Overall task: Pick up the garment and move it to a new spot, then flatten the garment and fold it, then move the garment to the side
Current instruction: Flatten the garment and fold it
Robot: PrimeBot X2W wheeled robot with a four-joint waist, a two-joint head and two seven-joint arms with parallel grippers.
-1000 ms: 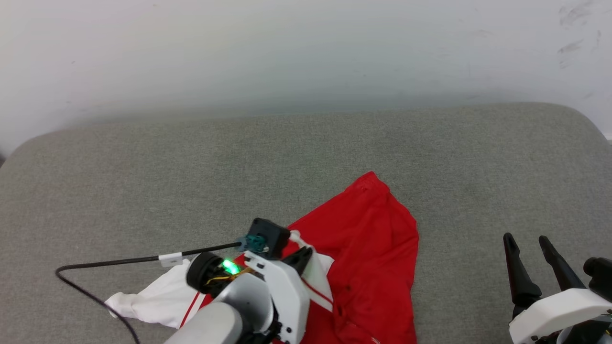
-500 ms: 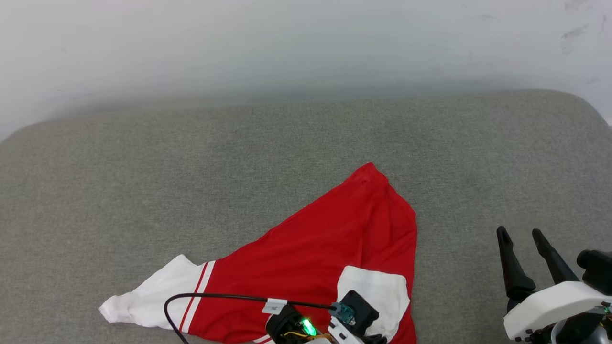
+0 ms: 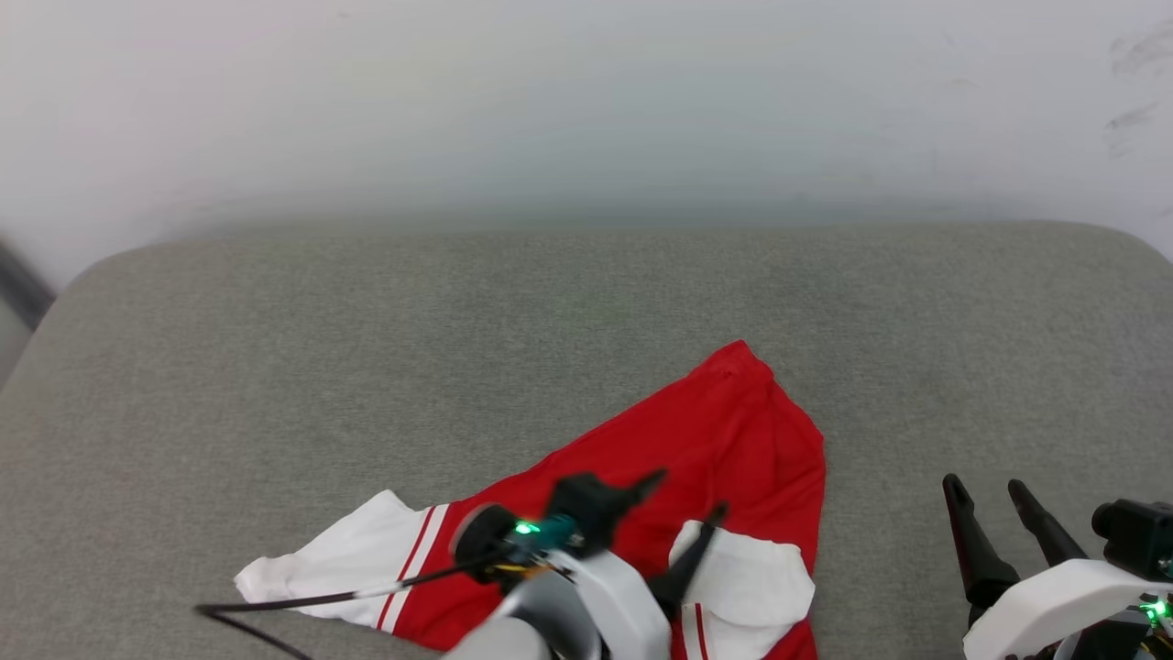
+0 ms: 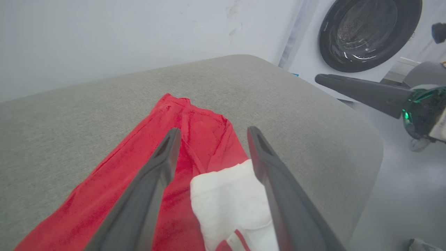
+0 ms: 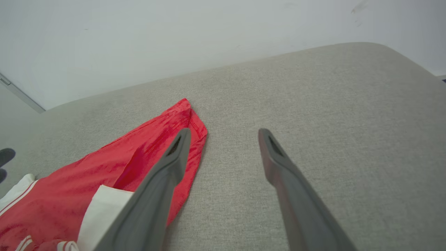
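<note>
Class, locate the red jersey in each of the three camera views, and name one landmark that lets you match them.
Head view: the garment lies bottom centre, partly behind the left gripper.
Left wrist view: garment centre to lower left, beneath that gripper's fingers.
Right wrist view: garment lower left, running off the bottom edge.
Shared landmark: its pointed red corner on the grey cushion.

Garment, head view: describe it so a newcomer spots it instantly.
Start from the broad grey cushioned surface against the pale wall. Near its front edge, around the middle, the garment lies in a rough triangle beneath the open left gripper. It is the one bright red thing there, with white sleeves trimmed in red stripes.
</note>
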